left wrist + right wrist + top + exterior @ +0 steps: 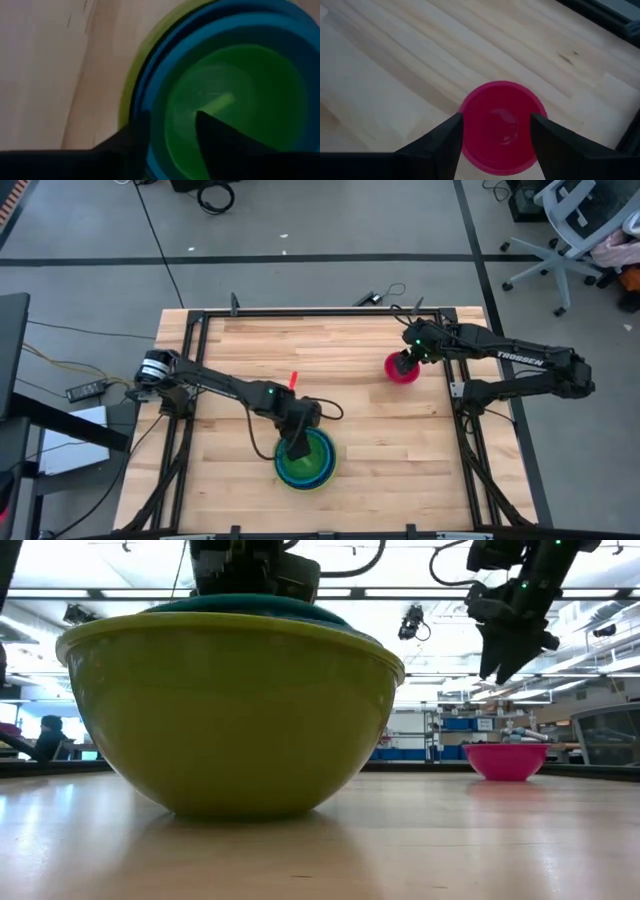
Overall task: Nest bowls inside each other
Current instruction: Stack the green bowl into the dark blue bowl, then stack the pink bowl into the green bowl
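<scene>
Several bowls sit nested in one stack near the table's front middle. The large lime green bowl (283, 472) (230, 710) is outermost, a teal one (250, 603) and a light blue one (150, 95) lie inside it, and the small lime green bowl (225, 100) is innermost. My left gripper (172, 117) (297, 450) hangs over the stack, open. One finger stands inside the small green bowl's rim and one outside it. The small magenta bowl (500, 125) (505, 760) rests on its base at the far right. My right gripper (496, 117) (505, 665) hovers above it, open, a finger on either side.
A small red object (294, 380) is attached to my left arm. A black frame (320, 313) runs round the table's edges. Bare wood lies between the stack and the magenta bowl.
</scene>
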`<action>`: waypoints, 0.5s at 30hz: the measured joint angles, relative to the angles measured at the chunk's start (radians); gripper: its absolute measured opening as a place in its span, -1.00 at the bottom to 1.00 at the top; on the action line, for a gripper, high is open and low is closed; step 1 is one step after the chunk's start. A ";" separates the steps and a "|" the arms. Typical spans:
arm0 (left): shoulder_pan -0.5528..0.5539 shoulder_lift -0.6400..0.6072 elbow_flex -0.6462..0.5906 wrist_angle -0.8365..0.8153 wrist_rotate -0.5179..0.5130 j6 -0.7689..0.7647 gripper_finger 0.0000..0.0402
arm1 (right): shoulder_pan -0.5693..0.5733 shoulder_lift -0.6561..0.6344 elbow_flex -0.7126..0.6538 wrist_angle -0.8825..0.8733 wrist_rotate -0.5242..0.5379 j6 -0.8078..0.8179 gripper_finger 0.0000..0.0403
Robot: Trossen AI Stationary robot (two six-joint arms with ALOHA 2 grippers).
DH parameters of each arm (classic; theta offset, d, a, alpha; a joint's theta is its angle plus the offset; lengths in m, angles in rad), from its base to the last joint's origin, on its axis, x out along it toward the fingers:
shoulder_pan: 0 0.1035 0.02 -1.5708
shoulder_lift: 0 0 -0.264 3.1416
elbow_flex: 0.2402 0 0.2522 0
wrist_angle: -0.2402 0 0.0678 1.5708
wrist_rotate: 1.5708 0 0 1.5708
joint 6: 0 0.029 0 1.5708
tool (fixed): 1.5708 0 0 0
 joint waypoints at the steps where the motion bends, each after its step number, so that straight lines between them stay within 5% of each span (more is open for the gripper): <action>1: -0.002 0.000 0.000 -0.002 0.002 -0.021 -0.07 | -0.004 0.000 -0.006 0.001 -0.005 -0.006 0.16; 7: 0.005 -0.064 0.000 -0.011 0.010 -0.106 0.26 | -0.061 0.001 -0.138 0.073 -0.060 -0.024 0.21; 15: 0.051 -0.185 0.000 -0.042 -0.029 -0.141 0.31 | -0.169 0.007 -0.301 0.180 0.019 0.008 0.21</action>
